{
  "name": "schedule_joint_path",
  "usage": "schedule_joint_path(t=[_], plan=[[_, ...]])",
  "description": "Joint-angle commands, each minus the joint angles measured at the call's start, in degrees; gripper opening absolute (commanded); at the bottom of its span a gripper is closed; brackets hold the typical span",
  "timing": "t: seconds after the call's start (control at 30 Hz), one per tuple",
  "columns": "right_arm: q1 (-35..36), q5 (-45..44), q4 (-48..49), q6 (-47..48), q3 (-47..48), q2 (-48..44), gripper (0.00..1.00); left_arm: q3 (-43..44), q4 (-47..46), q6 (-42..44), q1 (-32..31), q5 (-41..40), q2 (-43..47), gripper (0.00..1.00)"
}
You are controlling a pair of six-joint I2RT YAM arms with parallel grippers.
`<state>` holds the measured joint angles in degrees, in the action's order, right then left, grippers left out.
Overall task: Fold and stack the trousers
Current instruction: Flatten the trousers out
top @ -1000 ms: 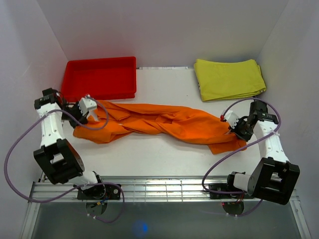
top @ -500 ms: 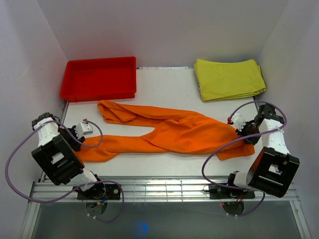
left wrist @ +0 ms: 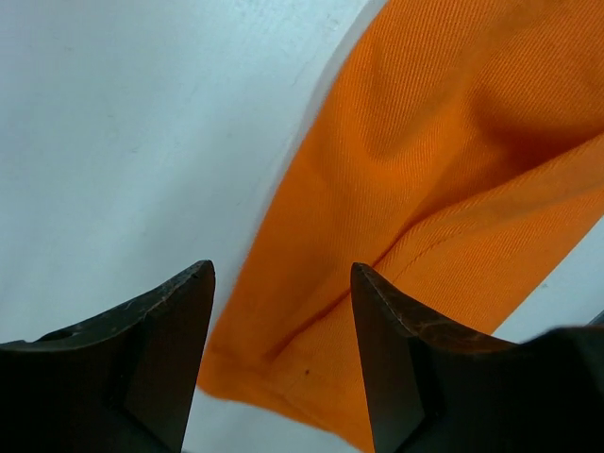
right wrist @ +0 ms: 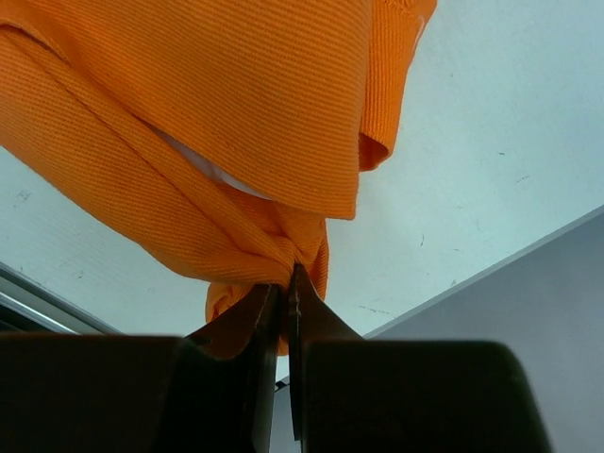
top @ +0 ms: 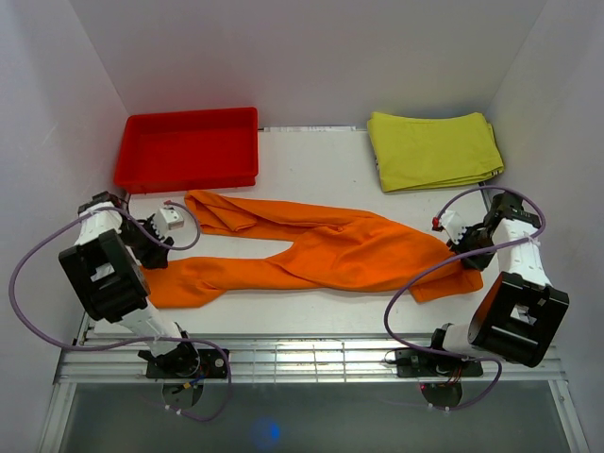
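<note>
Trousers (top: 321, 247): laid flat. Our left hand (left wrist: 281, 349): just parted, leg released. Right hand (right wrist: 287, 304): clamped on waist. We fold next.

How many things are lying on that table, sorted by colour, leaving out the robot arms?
orange trousers: 1
red tray: 1
yellow-green folded cloth: 1
Total: 3

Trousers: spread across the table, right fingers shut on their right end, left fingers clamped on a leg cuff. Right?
Not quite: the left fingers stand open over the leg cuff, gripping nothing, as the left wrist view shows. The rest holds: trousers spread, right fingers shut on their right end.
</note>
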<state>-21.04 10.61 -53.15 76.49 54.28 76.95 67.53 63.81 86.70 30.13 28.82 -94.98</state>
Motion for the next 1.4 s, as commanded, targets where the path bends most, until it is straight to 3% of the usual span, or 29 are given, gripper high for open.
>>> schedule_joint_path(t=[0.0,0.17,0.23,0.3,0.33,0.4,0.43,0.47,0.63,0.8,0.87,0.97,1.03,1.17,1.33,1.37], plan=[[-0.5,0.6,-1.6,-0.5,2.4,0.1,0.08,-3.2,-8.5,-6.0,-2.1,-5.4,-1.8,0.70],[-0.5,0.4,-1.6,-0.5,2.1,-0.4,0.08,-4.2,-7.8,-4.0,-3.3,-5.7,-3.0,0.70],[-0.4,0.4,-1.3,-0.6,1.7,-0.7,0.08,-5.5,-8.1,-2.3,-3.8,-6.6,-2.3,0.61],[-0.5,0.6,-1.0,-0.9,1.4,-0.8,0.08,-6.8,-10.0,-2.9,-4.8,-6.8,-2.1,0.50],[-0.5,0.9,-0.6,-1.1,1.4,-0.7,0.08,-6.9,-10.6,-3.7,-5.3,-6.8,-2.2,0.38],[-0.5,1.1,-0.4,-1.6,1.5,-0.1,0.08,-4.4,-12.0,-6.3,-6.5,-6.1,-3.2,0.24],[-0.4,1.0,-0.2,-1.8,2.1,0.2,0.08,-2.3,-12.1,-10.0,-6.7,-4.7,-4.9,0.15],[-0.5,0.5,0.2,-2.1,2.3,0.7,0.08,0.1,-12.0,-12.2,-6.7,-4.0,-6.1,0.00],[-0.5,0.0,1.1,-3.4,4.0,3.4,0.08,21.4,-10.5,-20.9,-6.2,1.5,-11.8,0.00],[-0.8,-0.1,1.2,-3.6,5.6,3.0,0.08,24.2,-16.9,-26.6,-3.4,11.8,-4.9,0.00],[-1.3,0.0,1.1,-2.8,5.0,2.3,0.08,17.5,-19.6,-25.6,-0.4,15.8,-0.1,0.00],[-1.7,-0.3,1.0,-1.3,3.0,1.1,0.08,2.6,-20.6,-14.0,4.6,18.1,9.9,0.00],[-1.8,-0.6,0.9,0.2,0.6,-0.1,0.08,-8.3,-17.3,-0.3,7.6,17.1,15.2,0.00],[-1.7,-2.3,1.4,3.6,-3.6,-2.3,0.08,-18.5,-8.0,13.0,10.2,12.5,18.7,0.00],[-1.7,-4.4,2.6,7.4,-8.1,-5.3,0.08,-22.4,-4.9,13.2,11.3,9.1,21.1,0.22],[-1.7,-4.2,2.6,7.5,-8.2,-5.5,0.08,-21.9,-4.8,12.2,11.3,9.2,21.0,0.31]])
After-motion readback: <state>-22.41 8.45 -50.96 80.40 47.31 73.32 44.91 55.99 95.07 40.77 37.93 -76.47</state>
